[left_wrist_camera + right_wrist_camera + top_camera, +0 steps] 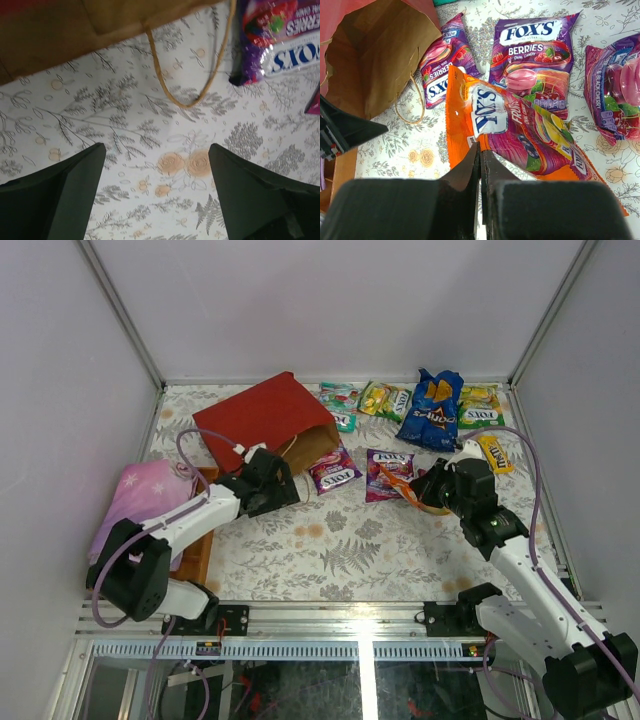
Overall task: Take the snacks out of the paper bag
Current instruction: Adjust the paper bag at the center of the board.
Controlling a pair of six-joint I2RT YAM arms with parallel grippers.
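The red paper bag lies on its side, its brown mouth facing right. My left gripper hovers open just in front of that mouth, nothing between its fingers, the bag's string handle just ahead. My right gripper is shut on the edge of an orange candy packet, held above the table at centre right. Two purple packets lie by the bag. Along the back lie a blue chip bag, green-yellow packs, a teal pack and a yellow bar.
A folded purple cloth lies on a wooden tray at the left edge. White walls close in the table on three sides. A third purple packet lies right of the orange one.
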